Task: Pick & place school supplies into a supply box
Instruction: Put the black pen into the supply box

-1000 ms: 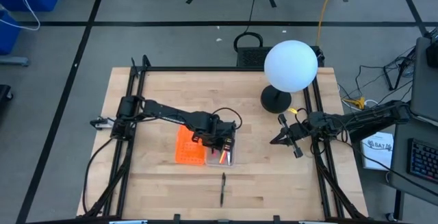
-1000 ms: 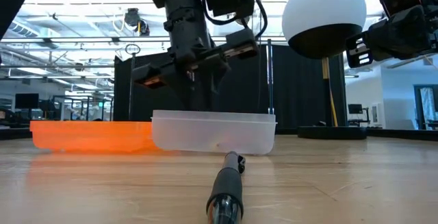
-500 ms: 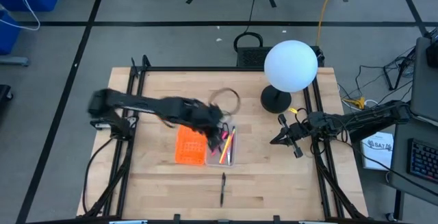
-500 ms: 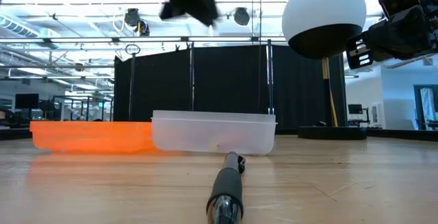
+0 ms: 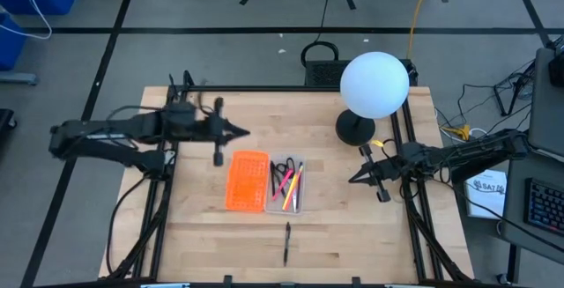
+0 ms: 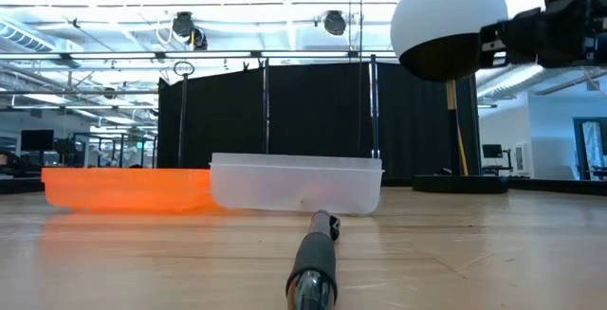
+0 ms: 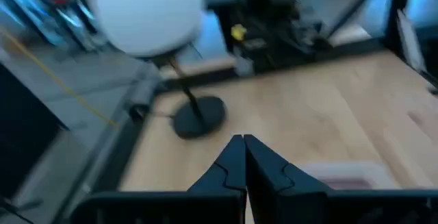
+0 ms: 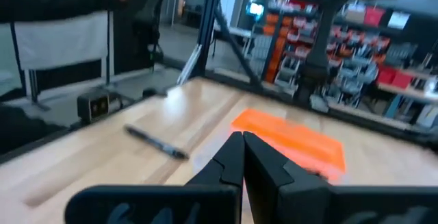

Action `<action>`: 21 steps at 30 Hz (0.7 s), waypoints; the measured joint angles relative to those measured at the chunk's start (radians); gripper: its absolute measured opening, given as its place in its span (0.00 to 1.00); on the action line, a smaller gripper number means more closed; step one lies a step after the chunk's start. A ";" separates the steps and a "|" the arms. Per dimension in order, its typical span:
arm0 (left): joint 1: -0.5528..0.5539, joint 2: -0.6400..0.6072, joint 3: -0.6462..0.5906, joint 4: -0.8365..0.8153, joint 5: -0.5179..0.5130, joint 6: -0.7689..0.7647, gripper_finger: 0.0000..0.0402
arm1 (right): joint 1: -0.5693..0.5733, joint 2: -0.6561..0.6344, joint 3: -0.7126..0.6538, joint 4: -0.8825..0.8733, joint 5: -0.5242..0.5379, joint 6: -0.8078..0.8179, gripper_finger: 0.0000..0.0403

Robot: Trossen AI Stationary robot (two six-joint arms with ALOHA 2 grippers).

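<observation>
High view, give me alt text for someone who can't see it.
A clear supply box holding pens sits mid-table beside an orange tray; one black pen lies loose near the front edge. The left gripper and right gripper hover shut, empty.

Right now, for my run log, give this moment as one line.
left gripper: shut, empty, beside orange tray | right gripper: shut, waiting | clear box: pens inside | black pen: on table

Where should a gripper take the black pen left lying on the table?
Probably mid-barrel on the black pen, coming straight down with the fingers across its width. It lies flat and alone on the table, pointing roughly toward the supply box, with open wood on both sides.
</observation>
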 joint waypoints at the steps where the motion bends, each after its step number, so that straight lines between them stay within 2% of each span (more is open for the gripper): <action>1: 0.029 -0.027 -0.024 0.036 0.008 0.005 0.01 | 0.000 0.000 0.000 0.020 0.000 0.001 0.00; 4: 0.128 -0.096 -0.105 0.115 0.063 -0.051 0.01 | 0.000 -0.001 0.000 0.045 -0.001 0.012 0.00; 8: 0.214 -0.153 -0.277 0.255 0.299 -0.153 0.01 | 0.000 0.004 0.000 0.042 -0.001 0.055 0.00; 10: 0.220 -0.162 -0.380 0.391 0.356 -0.199 0.01 | 0.000 0.005 0.000 0.041 0.000 0.111 0.00; 14: 0.197 -0.139 -0.565 0.726 0.377 -0.230 0.01 | 0.023 0.014 0.000 0.076 0.051 0.233 0.00; 17: 0.178 -0.138 -0.683 0.837 0.369 -0.204 0.01 | 0.078 0.031 0.000 0.101 0.180 0.237 0.00; 21: 0.163 -0.229 -0.790 0.904 0.305 -0.186 0.01 | 0.151 0.060 0.004 0.130 0.341 0.178 0.00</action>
